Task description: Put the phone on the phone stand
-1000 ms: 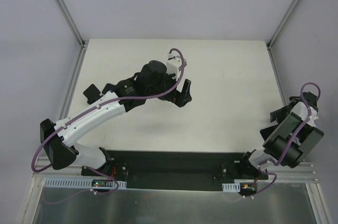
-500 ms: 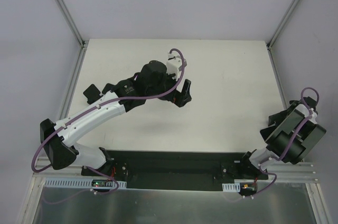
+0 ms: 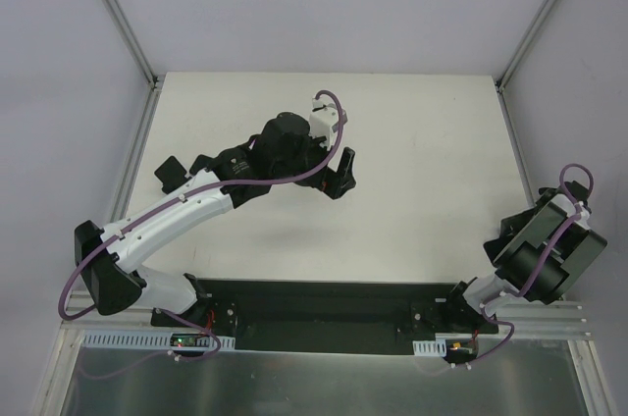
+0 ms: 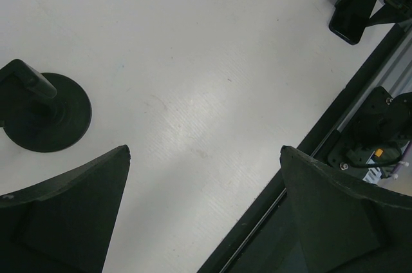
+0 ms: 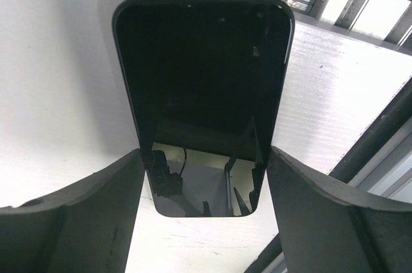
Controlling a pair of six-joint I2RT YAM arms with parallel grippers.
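Observation:
The phone (image 5: 203,73), a flat black slab, lies at the table's right edge between my right gripper's (image 5: 203,150) fingers, which press against both of its long sides. In the left wrist view the phone (image 4: 351,12) shows at the top right under the right gripper. In the top view the right arm covers it. The phone stand (image 4: 48,115), a round black disc with a short stem, stands on the table at the left of the left wrist view. My left gripper (image 4: 206,150) is wide open and empty, hovering mid-table (image 3: 339,174), with the stand off to its side.
A black base rail (image 3: 324,303) runs along the near edge and also shows in the left wrist view (image 4: 309,157). Aluminium frame posts (image 3: 137,53) rise at the back corners. The white table (image 3: 432,141) ends just right of the phone.
My right arm has barely moved, but its gripper has been closing on the phone. My left arm has not moved.

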